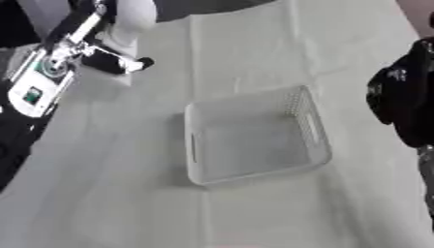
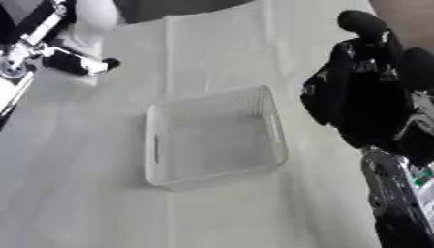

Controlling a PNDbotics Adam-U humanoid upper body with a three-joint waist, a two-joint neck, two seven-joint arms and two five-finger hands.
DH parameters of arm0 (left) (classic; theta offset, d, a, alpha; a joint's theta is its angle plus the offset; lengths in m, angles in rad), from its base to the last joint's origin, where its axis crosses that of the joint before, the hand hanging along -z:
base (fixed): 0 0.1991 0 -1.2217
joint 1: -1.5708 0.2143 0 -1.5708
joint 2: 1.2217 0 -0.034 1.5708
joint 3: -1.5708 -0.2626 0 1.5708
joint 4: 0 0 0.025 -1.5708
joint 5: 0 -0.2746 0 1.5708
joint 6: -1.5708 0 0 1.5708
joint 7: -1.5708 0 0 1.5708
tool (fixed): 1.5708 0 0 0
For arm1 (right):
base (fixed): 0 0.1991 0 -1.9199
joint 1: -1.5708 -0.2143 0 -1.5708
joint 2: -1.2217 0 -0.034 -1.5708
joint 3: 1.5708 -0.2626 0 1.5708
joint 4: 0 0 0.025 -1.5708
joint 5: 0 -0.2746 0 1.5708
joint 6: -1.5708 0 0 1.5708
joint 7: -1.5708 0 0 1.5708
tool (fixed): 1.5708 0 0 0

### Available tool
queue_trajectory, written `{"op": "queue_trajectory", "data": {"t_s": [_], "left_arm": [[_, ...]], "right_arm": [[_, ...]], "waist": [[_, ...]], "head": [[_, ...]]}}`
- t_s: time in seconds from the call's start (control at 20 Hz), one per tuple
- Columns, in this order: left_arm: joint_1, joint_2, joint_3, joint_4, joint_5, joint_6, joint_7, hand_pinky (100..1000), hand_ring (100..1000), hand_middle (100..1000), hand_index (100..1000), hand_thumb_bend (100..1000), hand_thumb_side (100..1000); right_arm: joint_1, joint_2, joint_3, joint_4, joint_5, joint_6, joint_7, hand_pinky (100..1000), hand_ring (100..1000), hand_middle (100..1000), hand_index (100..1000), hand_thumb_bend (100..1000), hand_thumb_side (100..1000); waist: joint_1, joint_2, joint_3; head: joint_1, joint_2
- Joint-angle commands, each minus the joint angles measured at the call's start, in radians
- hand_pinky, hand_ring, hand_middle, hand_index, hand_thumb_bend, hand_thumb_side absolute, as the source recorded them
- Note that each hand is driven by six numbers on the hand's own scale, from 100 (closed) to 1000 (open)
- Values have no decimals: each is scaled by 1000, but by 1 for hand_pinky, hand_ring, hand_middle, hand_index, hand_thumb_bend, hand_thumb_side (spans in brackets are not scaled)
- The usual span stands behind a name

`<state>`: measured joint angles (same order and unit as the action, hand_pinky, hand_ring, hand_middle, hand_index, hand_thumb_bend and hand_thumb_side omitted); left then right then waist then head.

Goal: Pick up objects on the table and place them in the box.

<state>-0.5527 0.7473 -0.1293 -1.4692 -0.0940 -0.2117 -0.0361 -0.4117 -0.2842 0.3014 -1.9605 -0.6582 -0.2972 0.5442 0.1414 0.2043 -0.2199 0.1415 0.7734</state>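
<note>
1. Upper left of the frame: my left hand [image 1: 118, 58] has its dark fingers curled round a white, rounded object [image 1: 131, 19], held above the table.
2. At the right edge, my right hand [image 2: 364, 97] hangs above the cloth with fingers relaxed and slightly bent, holding nothing.
3. Between the two hands, at frame centre, the white box [image 1: 315, 127] sits on the table with slotted walls; I see nothing inside it.
4. White cloth [image 1: 254, 213] covers the table, creased lengthwise.

No text, label or number can be read anywhere; a small green patch on the left arm [image 1: 32, 95] may be a sticker.
</note>
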Motion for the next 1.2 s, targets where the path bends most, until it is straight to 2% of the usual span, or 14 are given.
{"op": "queue_trajectory", "data": {"t_s": [0.05, 0.25, 0.55, 1.05, 1.2], "left_arm": [[-5, 49, -4, -94, 118, 30, -21, 100, 100, 100, 178, 100, 189], [-3, 54, -20, -168, 193, 63, -37, 100, 100, 100, 179, 100, 192], [2, 70, -29, -226, 223, 99, -39, 100, 100, 100, 180, 100, 210], [3, 58, -29, -354, 323, 154, -16, 100, 100, 100, 182, 100, 254], [0, 50, -30, -385, 346, 170, -9, 100, 100, 100, 183, 100, 260]], "right_arm": [[-3, -10, -4, -9, 0, 1, -5, 100, 175, 417, 874, 100, 809], [-1, -7, -4, -8, -1, 4, -6, 100, 175, 433, 875, 100, 813], [5, -3, -4, -5, -3, 8, -10, 100, 177, 487, 875, 100, 811], [11, 6, -5, -3, -9, 15, -19, 100, 185, 560, 873, 100, 814], [13, 8, -7, -2, -12, 15, -23, 100, 228, 581, 871, 100, 811]], "waist": [[-2, -22, -1], [-2, -27, -2], [2, -38, 3], [2, -55, 8], [2, -63, 5]], "head": [[1, -3], [1, -3], [0, -3], [-1, -3], [-1, -3]]}}
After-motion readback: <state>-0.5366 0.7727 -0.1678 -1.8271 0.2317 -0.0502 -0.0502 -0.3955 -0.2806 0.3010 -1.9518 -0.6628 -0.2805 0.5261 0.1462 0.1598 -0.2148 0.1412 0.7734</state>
